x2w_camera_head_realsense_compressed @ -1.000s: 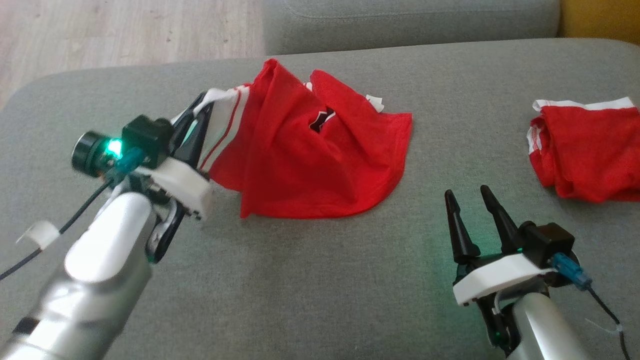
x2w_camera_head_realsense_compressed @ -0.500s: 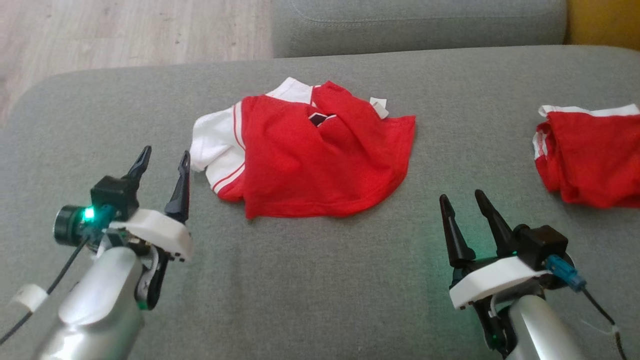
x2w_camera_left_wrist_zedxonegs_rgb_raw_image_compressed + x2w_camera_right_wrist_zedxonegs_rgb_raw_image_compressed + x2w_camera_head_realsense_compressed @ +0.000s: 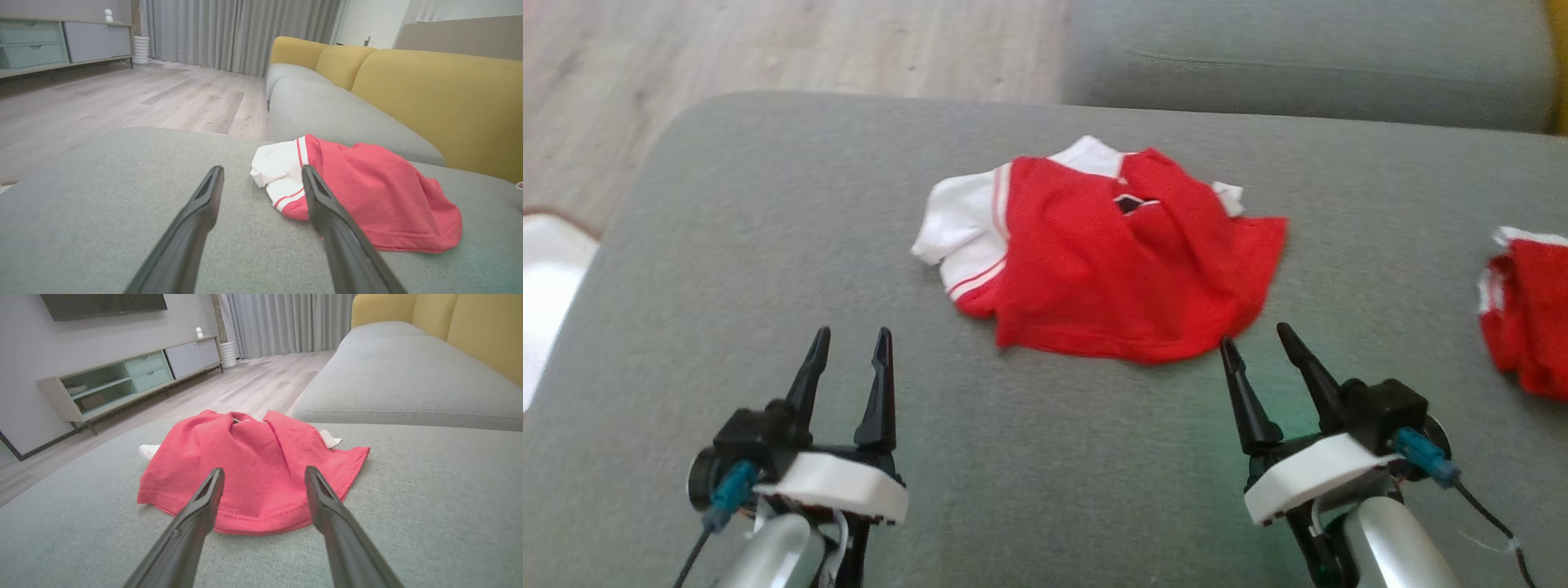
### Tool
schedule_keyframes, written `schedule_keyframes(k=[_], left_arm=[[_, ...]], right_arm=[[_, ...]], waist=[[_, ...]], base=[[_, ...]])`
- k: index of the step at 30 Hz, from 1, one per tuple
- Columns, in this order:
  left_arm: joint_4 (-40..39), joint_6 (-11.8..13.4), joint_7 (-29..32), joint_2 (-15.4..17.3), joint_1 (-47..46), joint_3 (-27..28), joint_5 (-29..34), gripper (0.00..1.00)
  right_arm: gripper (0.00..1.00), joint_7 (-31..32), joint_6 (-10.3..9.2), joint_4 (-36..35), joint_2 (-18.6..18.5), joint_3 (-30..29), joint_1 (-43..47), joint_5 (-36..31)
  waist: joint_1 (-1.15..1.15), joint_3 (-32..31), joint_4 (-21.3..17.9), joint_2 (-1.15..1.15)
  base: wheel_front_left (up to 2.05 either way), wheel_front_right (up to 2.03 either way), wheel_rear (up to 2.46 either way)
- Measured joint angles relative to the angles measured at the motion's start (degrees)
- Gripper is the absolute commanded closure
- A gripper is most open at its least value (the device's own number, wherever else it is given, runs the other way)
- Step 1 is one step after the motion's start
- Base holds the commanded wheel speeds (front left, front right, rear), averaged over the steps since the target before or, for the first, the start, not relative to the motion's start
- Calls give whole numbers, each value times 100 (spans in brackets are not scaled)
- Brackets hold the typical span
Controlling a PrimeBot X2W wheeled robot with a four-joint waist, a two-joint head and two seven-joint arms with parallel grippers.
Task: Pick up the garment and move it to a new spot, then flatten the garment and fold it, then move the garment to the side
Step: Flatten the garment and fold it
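Our left pincer (image 3: pixel 854 335) is released, its two dark fingers spread wide with nothing between them, and it hangs low over the grey couch seat (image 3: pixel 727 245) at our near left. Our right pincer (image 3: pixel 1254 335) is just as open and empty at our near right, with its tips close to the near hem of the red shirt (image 3: pixel 1111 278). The shirt lies in a rumpled heap in the middle of the seat, beyond and between our two pincers, and neither one touches it. Its white sleeve with red stripes points toward our left side. The red body bunches up into folds near the collar, and the hem curves along the edge closest to us. Well apart from it, at the far right of the seat, lies another red cloth (image 3: pixel 1527 310) with white trim. Past the seat's far left edge we see the pale wood floor (image 3: pixel 768 41). We judge that the shirt is already set down in its spot and that flattening is the step in hand, since it is clearly not yet smooth. Next we would bring the left pincer to the white sleeve or the shoulder and the right one to the hem corner. We would pinch only the top layer of cloth and draw the two apart until the folds are gone.
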Motion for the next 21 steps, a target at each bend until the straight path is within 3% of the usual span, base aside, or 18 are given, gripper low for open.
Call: schedule_keyframes(k=[5, 10, 15, 21], left_arm=[[-160, -1, -1, -85, 142, 52, 18, 0], [-168, -122, -1, -254, 133, 91, 57, 0], [-57, -271, -1, -453, 82, 108, 124, 0], [213, -461, -16, -724, -122, 81, 190, 0]], right_arm=[[0, 290, 0, -112, -1, 212, -30, -246], [0, 857, 0, 96, -9, 1021, -480, -276], [0, 1267, 0, 815, -79, 1634, -1344, 70], [0, 1447, 0, 1914, -154, 1940, -2084, 478]], waist=[[0, 67, 368, 0], [1, 199, 698, 0], [1, 369, 983, 0], [1, 556, 1352, 0]], base=[[0, 0, 0], [0, 0, 0], [0, 0, 0], [0, 0, 0]])
